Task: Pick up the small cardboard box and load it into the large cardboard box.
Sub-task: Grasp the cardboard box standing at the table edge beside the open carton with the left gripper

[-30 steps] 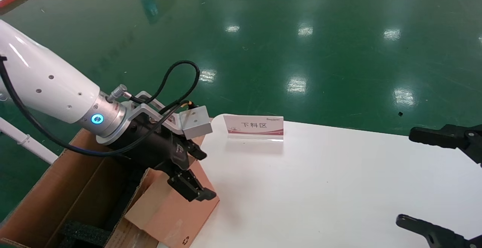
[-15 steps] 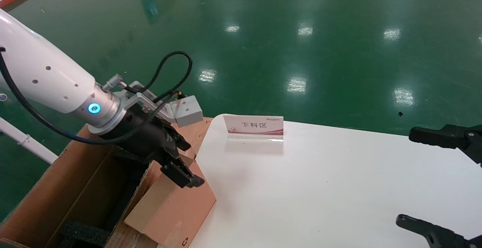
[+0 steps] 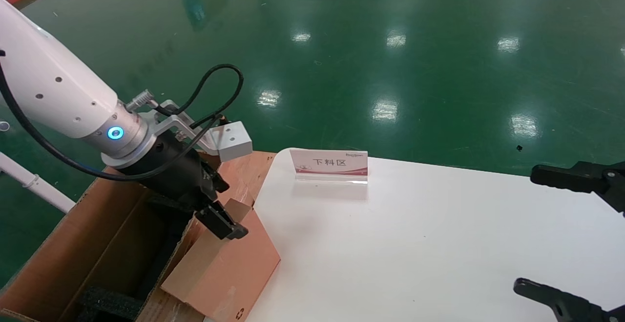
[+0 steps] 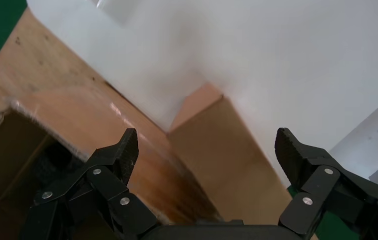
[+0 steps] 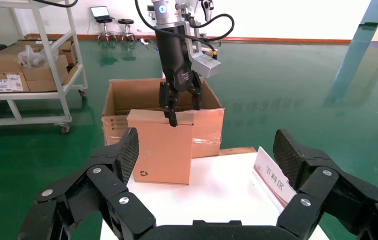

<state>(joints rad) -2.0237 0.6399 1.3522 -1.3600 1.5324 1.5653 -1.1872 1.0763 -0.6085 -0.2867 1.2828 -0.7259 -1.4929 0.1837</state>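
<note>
Small cardboard box (image 3: 227, 268) sits at about 7 o'clock in the head view, standing on edge at the white table's (image 3: 415, 244) left edge, leaning against the flap of the large cardboard box (image 3: 73, 244) beside it. So it's not inside yet, looks like it's just standing on the table. Left gripper (image 3: 215, 200) is right over the small box's top edge with its jaws spread wide; in the left wrist view the fingers (image 4: 122, 150) stand clear on either side of the box corner and I can't see them gripping anything, though one fingertip may be brushing the top edge, can't tell. If I were doing this step, I'd get a proper hold across the thin side of the box, lift it clear of the flap, then lower it flat into the big box's opening so it doesn't snag. Right gripper (image 3: 561, 234) is parked wide open at 4 o'clock, holding nothing. Farther back, around 12 o'clock, there's a little sign (image 3: 329, 163) on the table.
</note>
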